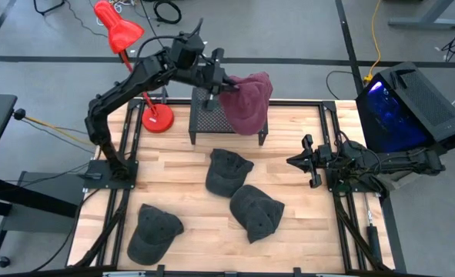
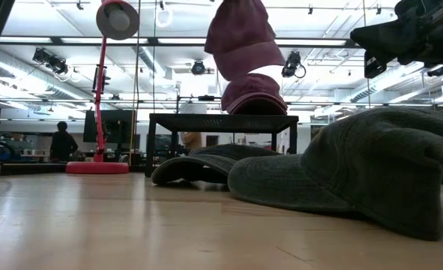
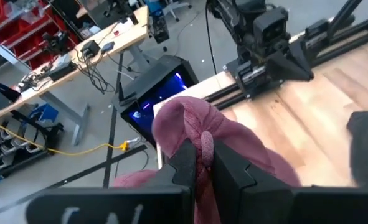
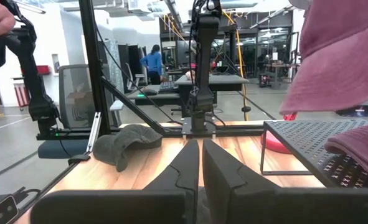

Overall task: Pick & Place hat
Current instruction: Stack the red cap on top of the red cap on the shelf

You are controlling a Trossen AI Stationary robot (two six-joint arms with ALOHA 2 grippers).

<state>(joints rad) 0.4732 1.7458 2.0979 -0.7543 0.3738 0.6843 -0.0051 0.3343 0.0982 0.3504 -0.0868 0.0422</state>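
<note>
Pale wooden counter (image 1: 289,231) planks fill the bench, with a red desk lamp (image 1: 121,35) at the back corner. Left end effector (image 1: 225,83) is clamped on a fold of the maroon fabric cap (image 1: 249,100), which hangs over the black perforated metal stand (image 1: 212,117), its lower edge in the air above another maroon cap on the stand. Three dark grey caps (image 1: 255,211) lie flat on the boards (no lettering or logo is readable on any of them). Right end effector (image 1: 295,161) waits at the counter's right side, fingers pressed together on nothing. A black case (image 1: 412,104) glows blue beside it.
</note>
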